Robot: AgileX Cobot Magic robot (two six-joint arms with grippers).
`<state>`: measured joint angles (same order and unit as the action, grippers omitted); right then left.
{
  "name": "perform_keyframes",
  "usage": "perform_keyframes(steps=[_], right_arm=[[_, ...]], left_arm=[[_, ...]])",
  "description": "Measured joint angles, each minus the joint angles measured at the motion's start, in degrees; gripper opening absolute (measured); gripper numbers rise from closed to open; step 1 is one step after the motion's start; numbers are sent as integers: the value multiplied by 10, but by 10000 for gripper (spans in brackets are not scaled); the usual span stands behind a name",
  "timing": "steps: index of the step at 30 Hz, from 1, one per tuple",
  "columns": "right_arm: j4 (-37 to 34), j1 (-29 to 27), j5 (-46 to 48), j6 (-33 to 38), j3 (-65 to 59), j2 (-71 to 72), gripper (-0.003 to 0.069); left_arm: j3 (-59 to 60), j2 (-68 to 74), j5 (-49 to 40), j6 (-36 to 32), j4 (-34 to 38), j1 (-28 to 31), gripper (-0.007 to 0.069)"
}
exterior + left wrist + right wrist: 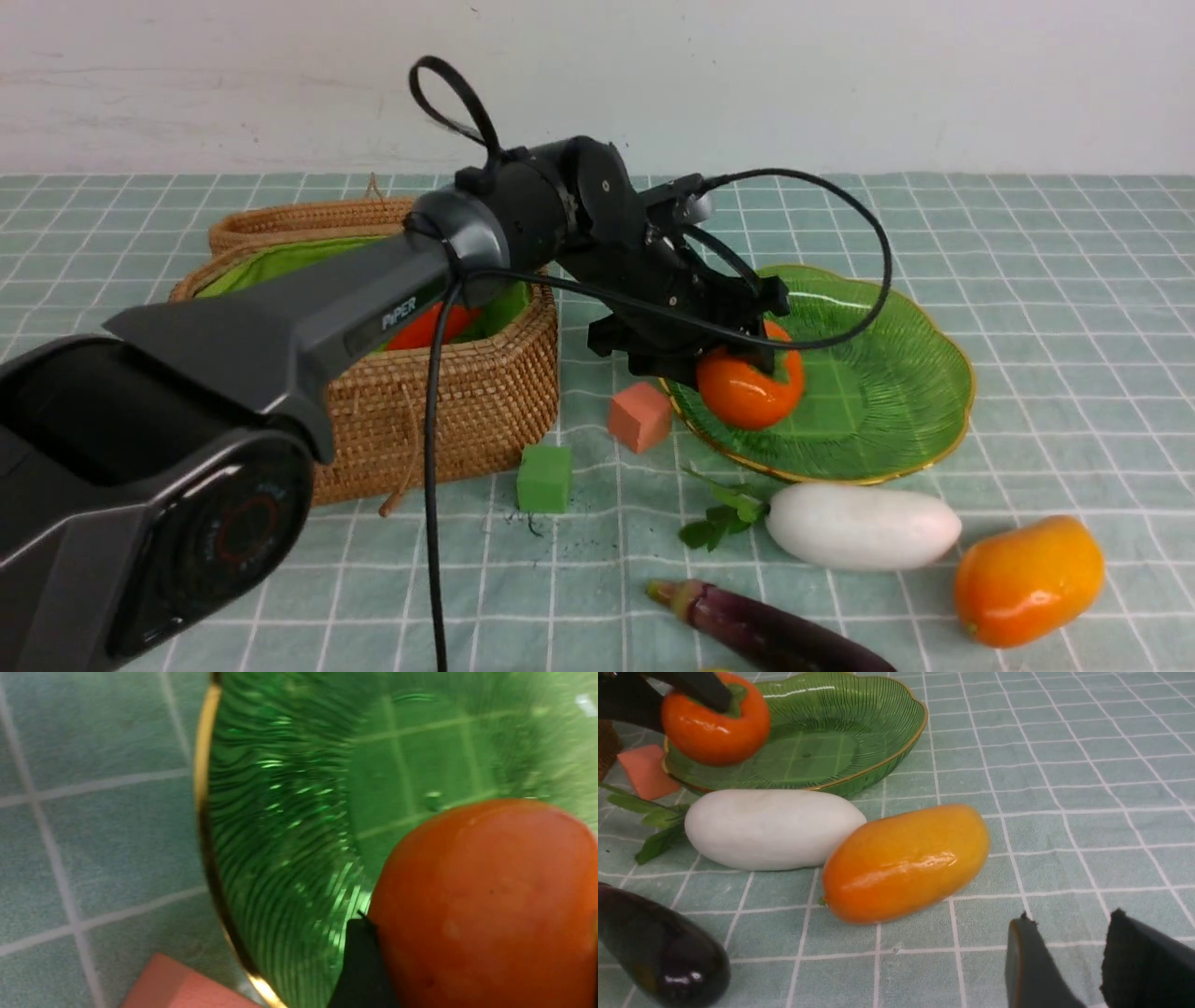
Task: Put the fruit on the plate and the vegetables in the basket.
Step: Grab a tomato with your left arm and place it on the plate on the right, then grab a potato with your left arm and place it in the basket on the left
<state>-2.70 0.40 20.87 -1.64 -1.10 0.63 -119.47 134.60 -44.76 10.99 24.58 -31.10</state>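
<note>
Basket (467, 401): It sits on my left side, lid open, next to the plate.
Plate (887, 411): The green dish is just right of the basket. Most of its floor is bare.
Left gripper (733, 359): The fingers are pinching the persimmon from both sides, with one finger across its leaf cap.
Mango (906, 863): It lies on the cloth, just short of the white radish (770, 828), well apart from the left gripper. My right arm looks nearer to it.
Persimmon (747, 392): This is the bit that matters. It hangs over the plate's near left edge, not the middle. The bare middle lies farther on and to the right (I can't tell if the fruit touches the glass). I think I should go in a bit, then let go.
Right gripper (1069, 919): The fingers are spread, with nothing between them.
</note>
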Motion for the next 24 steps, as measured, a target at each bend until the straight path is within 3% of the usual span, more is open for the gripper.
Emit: perform_keyframes(steps=[4,7,11,15,24], right_arm=[[0,0,0,0,0,0,244],[0,0,0,0,0,0,244],[0,0,0,0,0,0,244],[0,0,0,0,0,0,244],[0,0,0,0,0,0,244]], left_arm=[[0,1,2,5,-24,-13,491],[-3,1,-7,6,-29,-15,583],[-14,1,-37,7,-42,-15,650],[-16,-5,-52,7,-54,-15,656],[19,-158,-138,-9,-190,-12,590]])
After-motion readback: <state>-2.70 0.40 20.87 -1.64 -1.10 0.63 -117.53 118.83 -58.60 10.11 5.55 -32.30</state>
